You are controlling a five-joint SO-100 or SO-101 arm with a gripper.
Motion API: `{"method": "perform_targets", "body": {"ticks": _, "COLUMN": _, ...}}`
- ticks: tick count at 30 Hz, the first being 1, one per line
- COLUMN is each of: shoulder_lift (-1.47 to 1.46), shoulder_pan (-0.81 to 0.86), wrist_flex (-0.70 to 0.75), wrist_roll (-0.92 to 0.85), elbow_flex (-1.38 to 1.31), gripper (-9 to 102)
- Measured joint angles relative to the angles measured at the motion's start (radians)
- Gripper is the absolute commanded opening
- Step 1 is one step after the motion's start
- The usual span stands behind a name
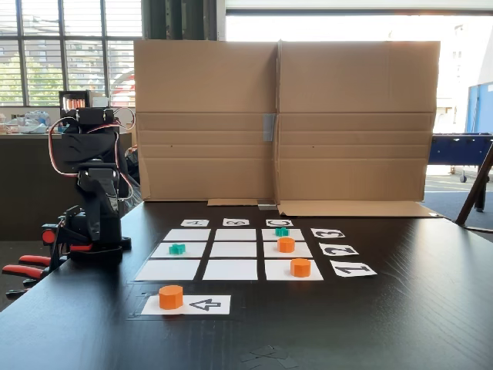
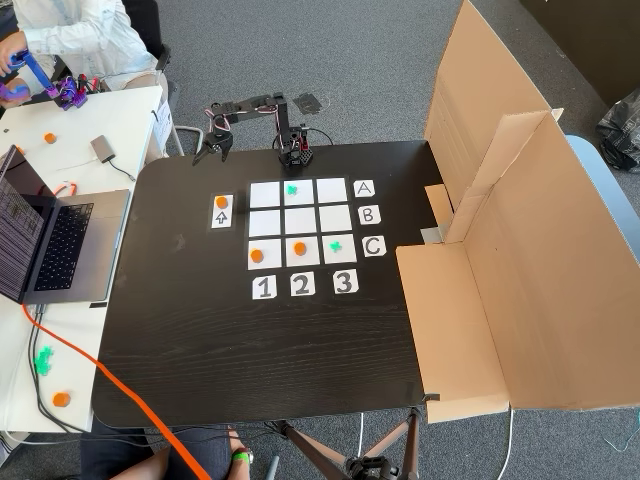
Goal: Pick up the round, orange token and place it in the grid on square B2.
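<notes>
An orange token (image 1: 170, 297) (image 2: 221, 202) sits on the single white sheet with an arrow (image 1: 206, 304), beside the grid (image 1: 231, 250) (image 2: 300, 222). Square B2 (image 1: 235, 249) (image 2: 300, 221), the centre cell, is bare. Two more orange tokens (image 1: 286, 244) (image 1: 300, 267) rest on cells of the C column, in rows 2 and 1. Teal tokens (image 1: 282, 231) (image 1: 177, 249) lie on C3 and A2. The black arm (image 1: 94, 185) stands folded at the table edge. Its gripper (image 2: 214, 150) hangs past that edge, away from every token; its jaws are too dark to read.
A tall cardboard wall (image 1: 285, 127) (image 2: 520, 250) stands behind the grid. Red-handled clamps (image 1: 27, 266) hold the arm's base. In the top-down fixed view, a laptop (image 2: 55, 240) and a side table with spare tokens sit left, with a person (image 2: 70, 35) seated there.
</notes>
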Motion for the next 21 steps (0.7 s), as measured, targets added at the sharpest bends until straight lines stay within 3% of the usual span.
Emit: {"method": "perform_targets", "body": {"ticks": 21, "shoulder_lift": -0.477, "shoulder_pan": -0.173, "wrist_flex": -0.002, "wrist_roll": -0.192, "elbow_flex": -0.336, "gripper": 62}}
